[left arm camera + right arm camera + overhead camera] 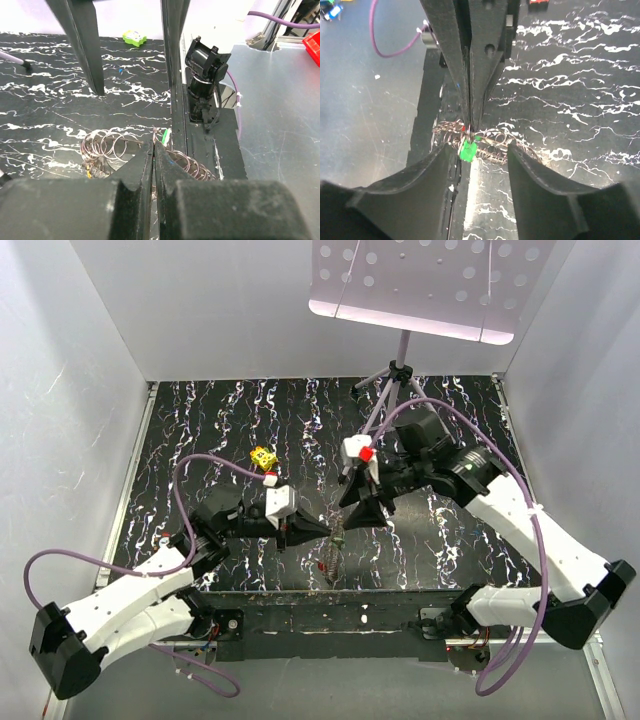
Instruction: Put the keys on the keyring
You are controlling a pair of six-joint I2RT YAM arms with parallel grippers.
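The table (220,420) was a black sheet veined with white, marble-like, glossy under the lamp. Well above it, between the two arms, my left gripper held the keyring (496,141): thin silvery wire in a run of overlapping loops, looking more like a slack spring on its side than a single hoop. A green key (467,151) sat in the middle of the loops, its plastic head square and bright, much smaller than any finger. My left gripper (153,147) was pinched tight, the two matte black fingers pressed flat together with loops of wire spilling out on either side of the tips. From the right wrist view its tips met just above the green head, and I could not tell whether they gripped ring wire alone or a key shank as well. My right gripper (480,150) stood wide, its curved black pads spread to either side of the loops and holding nothing, with the green key showing in the gap. Further back on the table sat a small yellow block (263,456) with dark spots, well apart from the ring, and a grey tripod (400,375) stood at the far side.
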